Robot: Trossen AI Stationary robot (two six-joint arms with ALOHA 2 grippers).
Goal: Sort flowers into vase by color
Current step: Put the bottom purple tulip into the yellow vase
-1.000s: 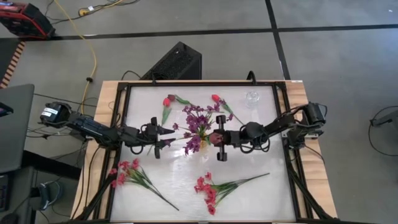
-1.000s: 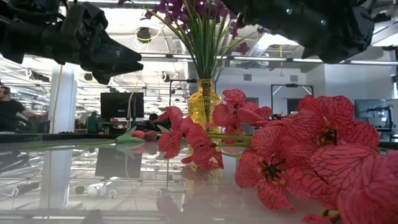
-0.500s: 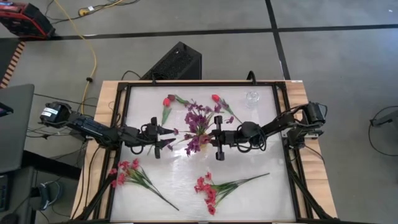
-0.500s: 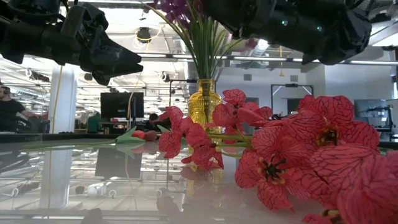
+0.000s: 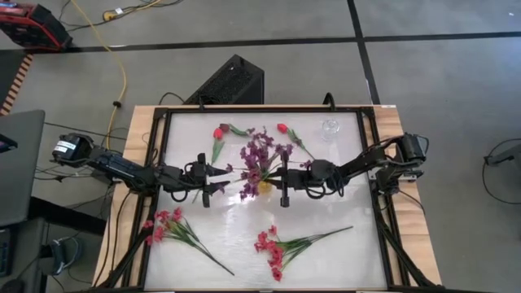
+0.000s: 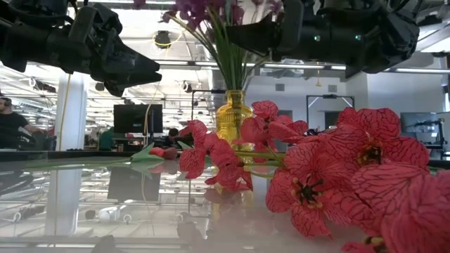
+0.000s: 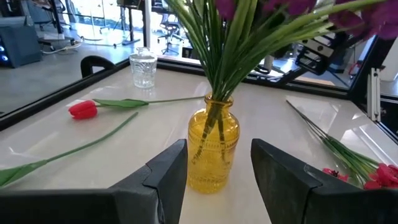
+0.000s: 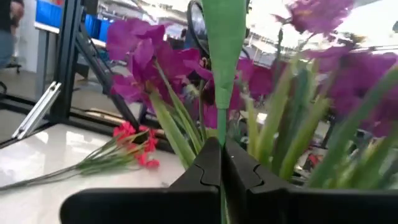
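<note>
right claw (image 8: pixel 221 163) pinching green stem (image 8: pixel 224 43) at yellow vase (image 7: pixel 213 149) | left claw (image 7: pixel 217 171) open beside vase

Purple blooms (image 5: pixel 262 154) in amber-yellow vase (image 7: pixel 213 151), red tulip (image 7: pixel 83 109), clear glass (image 7: pixel 143 68)

Beyond the far edge of the table (image 5: pixel 342 244), a black box-like case (image 5: pixel 228 81) tilted on the grey floor, with a yellow cable (image 5: pixel 122 73) snaking to that case's left and a red device (image 5: pixel 37 24) farther left still, near the corner. Left of the table, a dark desk surface (image 5: pixel 16 167). Seen level across the table, a dark monitor (image 6: pixel 137 118) and a white pillar (image 6: pixel 70 112) in the room behind.
</note>
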